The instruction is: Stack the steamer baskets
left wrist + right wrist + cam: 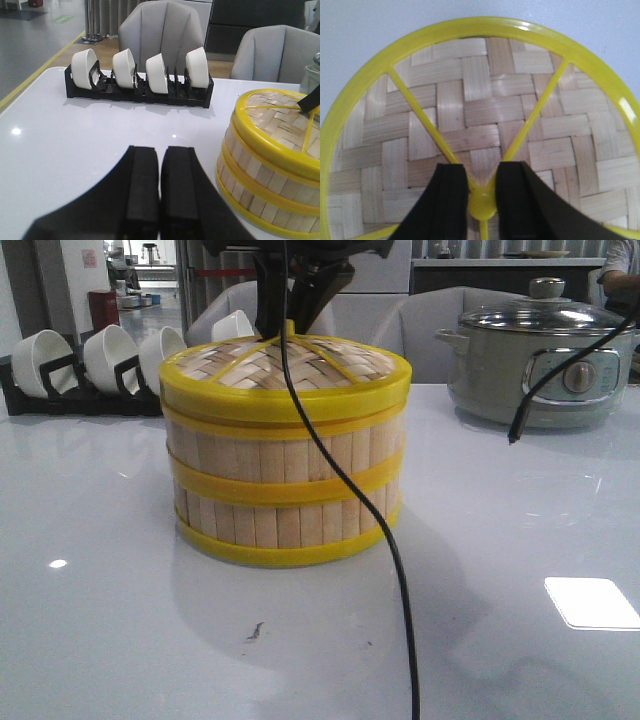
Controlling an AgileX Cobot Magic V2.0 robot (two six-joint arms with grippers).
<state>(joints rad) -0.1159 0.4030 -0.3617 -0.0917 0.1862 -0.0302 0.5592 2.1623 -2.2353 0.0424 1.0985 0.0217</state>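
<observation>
Two steamer baskets stand stacked at the middle of the white table, the upper basket (285, 455) on the lower basket (285, 525). The woven yellow-rimmed lid (330, 365) sits on top of them. My right gripper (292, 328) comes down from above onto the lid's centre. In the right wrist view its fingers (451, 200) flank and touch the yellow knob (482, 205), so my right gripper (481, 172) is shut on it. My left gripper (160, 150) is shut and empty, in front of the stack (260, 180) and to its left.
A black rack of white bowls (90, 365) stands at the back left and also shows in the left wrist view (140, 75). A grey electric pot (535, 365) stands at the back right. A black cable (395, 570) hangs in front of the stack. Grey chairs stand behind the table.
</observation>
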